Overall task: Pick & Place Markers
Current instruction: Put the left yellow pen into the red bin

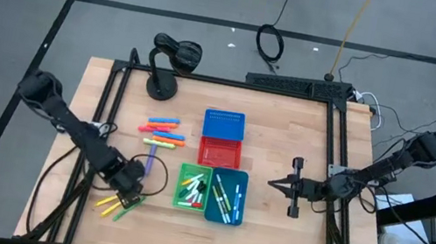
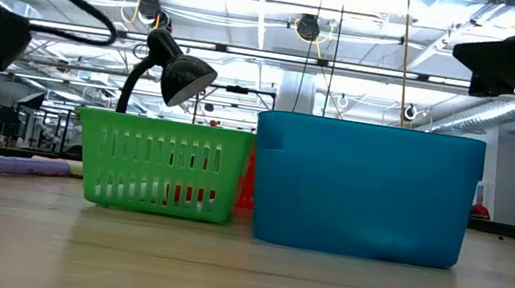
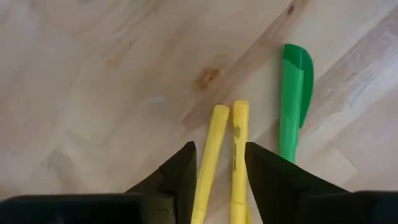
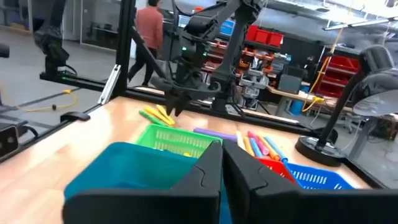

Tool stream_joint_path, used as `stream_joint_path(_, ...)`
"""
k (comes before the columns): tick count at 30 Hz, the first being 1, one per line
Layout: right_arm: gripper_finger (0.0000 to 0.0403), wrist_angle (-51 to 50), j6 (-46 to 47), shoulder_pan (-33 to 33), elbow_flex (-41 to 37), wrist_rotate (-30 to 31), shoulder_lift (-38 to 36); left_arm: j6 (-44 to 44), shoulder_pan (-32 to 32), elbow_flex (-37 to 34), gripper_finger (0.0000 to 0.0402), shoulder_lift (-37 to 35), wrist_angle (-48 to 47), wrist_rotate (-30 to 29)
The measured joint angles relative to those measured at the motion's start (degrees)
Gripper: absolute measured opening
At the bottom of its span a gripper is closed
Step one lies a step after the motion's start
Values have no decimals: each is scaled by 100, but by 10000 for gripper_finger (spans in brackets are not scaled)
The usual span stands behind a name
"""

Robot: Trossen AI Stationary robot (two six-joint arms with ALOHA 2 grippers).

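The left pincer (image 3: 216,163) is just above the surface (image 3: 93,74) near the left front corner. Its half-open fingers are over two yellow markers (image 3: 222,158), probably to pinch them. The right pincer (image 1: 272,183) waits shut, right of the teal bin (image 1: 226,196).

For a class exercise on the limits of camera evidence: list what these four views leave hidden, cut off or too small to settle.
- Left wrist view: the two yellow markers run off the edge between the left gripper fingers; their near ends and any contact are hidden.
- Low view: the teal bin wall is opaque, hiding its contents.
- High view: markers in the green bin are too small to count.
- Right wrist view: the right gripper blocks the bins behind it.
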Motion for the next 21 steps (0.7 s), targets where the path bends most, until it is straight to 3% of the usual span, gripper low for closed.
stream_joint_path(4, 0, 0, -26, 0, -4, 4, 0, -358, -356, 2, 166, 0, -71, -184)
stream_joint_path(9, 0, -3, 6, 0, -11, 4, 0, -833, -851, 2, 187, 0, -116, 30)
stream_joint_path(21, 0, -383, 636, 0, -15, 4, 0, -1704, -1680, 2, 176, 85, -259, -371)
